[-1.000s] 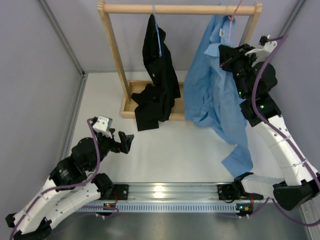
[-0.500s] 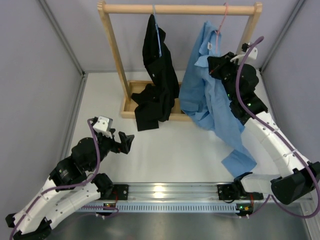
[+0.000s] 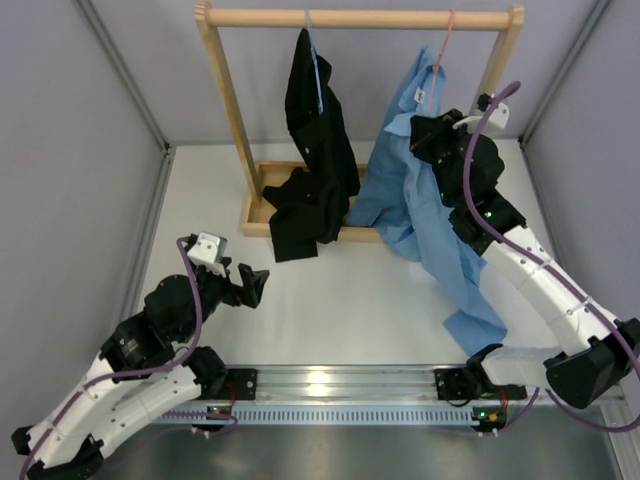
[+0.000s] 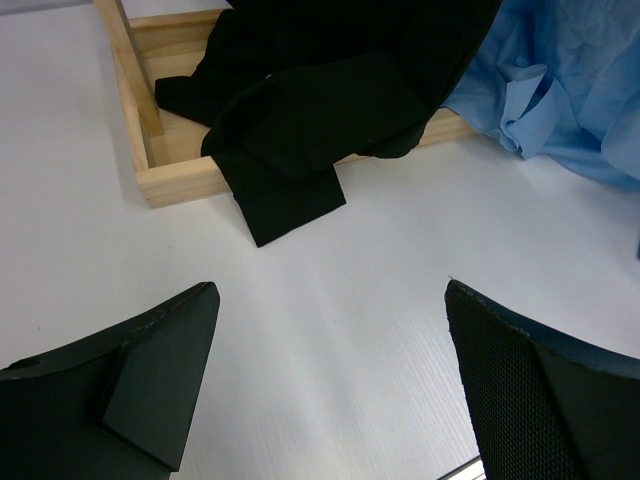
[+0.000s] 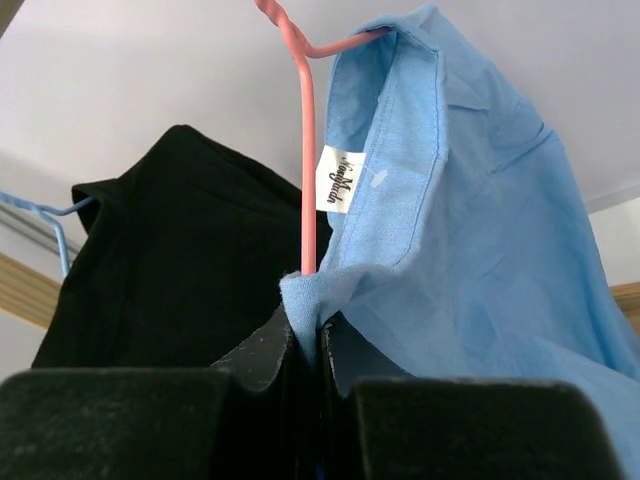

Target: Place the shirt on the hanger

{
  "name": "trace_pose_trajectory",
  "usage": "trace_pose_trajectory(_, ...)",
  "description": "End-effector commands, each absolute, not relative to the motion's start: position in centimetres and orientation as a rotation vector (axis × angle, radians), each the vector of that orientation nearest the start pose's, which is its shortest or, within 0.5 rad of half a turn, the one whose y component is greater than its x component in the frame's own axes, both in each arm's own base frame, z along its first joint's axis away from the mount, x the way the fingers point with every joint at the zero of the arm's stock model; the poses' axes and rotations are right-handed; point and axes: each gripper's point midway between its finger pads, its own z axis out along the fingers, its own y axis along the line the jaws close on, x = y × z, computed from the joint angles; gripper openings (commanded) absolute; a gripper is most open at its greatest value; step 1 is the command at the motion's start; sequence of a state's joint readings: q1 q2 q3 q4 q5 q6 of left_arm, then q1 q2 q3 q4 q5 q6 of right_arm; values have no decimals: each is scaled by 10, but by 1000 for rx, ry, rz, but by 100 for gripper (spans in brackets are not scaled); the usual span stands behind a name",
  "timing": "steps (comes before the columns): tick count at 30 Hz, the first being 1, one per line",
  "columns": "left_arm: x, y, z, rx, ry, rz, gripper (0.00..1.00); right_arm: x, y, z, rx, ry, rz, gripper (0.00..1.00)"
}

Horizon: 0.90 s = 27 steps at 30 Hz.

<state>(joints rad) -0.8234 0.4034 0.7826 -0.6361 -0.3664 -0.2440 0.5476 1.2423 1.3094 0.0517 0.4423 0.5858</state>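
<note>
One part of the job looked done, as far as could be judged: the pink hanger (image 3: 441, 48) hung by its hook from the wooden rail (image 3: 360, 18), and the collar of the light blue shirt (image 3: 432, 205) lay draped over the wire near its neck, its white label showing in the right wrist view. The right gripper (image 5: 305, 345), raised close under the hanger, had its fingers clenched on a fold of the shirt's fabric just beside the pink wire; whether the wire itself was pinched too could not be told. Below, the shirt sagged unevenly, with one sleeve trailing down to the table (image 3: 330, 320). What seemed left was seating both shoulders squarely on the hanger's arms and letting go. The left gripper (image 4: 330, 385) hovered well above the table, well apart from the shirt, fingers spread wide and empty, facing the black garment (image 3: 315, 150).
</note>
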Motion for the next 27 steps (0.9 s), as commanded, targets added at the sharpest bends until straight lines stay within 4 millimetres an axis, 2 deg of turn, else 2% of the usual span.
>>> trace_pose_trajectory(1, 183, -117, 273, 256, 1768, -438, 98, 384, 163, 442, 383, 1419, 534, 0)
trace_pose_trajectory(3, 183, -117, 272, 258, 1770, -436, 98, 384, 161, 438, 359, 1427, 522, 2)
trace_pose_trajectory(6, 183, -117, 272, 256, 1769, -435, 98, 383, 162, 439, 301, 1433, 515, 16)
trace_pose_trajectory(7, 183, -117, 272, 256, 1769, -435, 98, 381, 159, 440, 282, 1429, 499, 27)
trace_pose_trajectory(9, 183, -117, 272, 260, 1773, -432, 98, 378, 156, 441, 262, 1428, 482, 29)
trace_pose_trajectory(11, 183, -116, 272, 258, 1771, -431, 98, 373, 150, 445, 244, 1421, 460, 38)
trace_pose_trajectory(13, 183, -117, 271, 260, 1774, -429, 98, 365, 143, 451, 236, 1407, 443, 58)
trace_pose_trajectory(15, 183, -116, 271, 260, 1774, -429, 98, 359, 140, 452, 225, 1400, 437, 69)
trace_pose_trajectory(16, 183, -116, 272, 261, 1772, -428, 98, 354, 137, 454, 214, 1401, 425, 80)
trace_pose_trajectory(18, 184, -116, 272, 259, 1772, -426, 98, 347, 131, 459, 203, 1409, 400, 94)
trace_pose_trajectory(21, 184, -114, 272, 249, 1769, -420, 98, 331, 120, 463, 159, 1434, 354, 99)
trace_pose_trajectory(22, 186, -110, 273, 226, 1769, -402, 98, 322, 115, 472, 135, 1424, 338, 99)
trace_pose_trajectory(23, 187, -107, 273, 210, 1767, -388, 98, 317, 114, 463, 97, 1469, 318, 99)
trace_pose_trajectory(25, 192, -97, 275, 154, 1764, -350, 98, 302, 108, 464, 36, 1489, 284, 99)
trace_pose_trajectory(26, 194, -92, 276, 129, 1762, -335, 98, 296, 106, 449, -2, 1550, 260, 99)
trace_pose_trajectory(27, 197, -87, 277, 92, 1763, -322, 98, 291, 103, 444, -22, 1570, 243, 99)
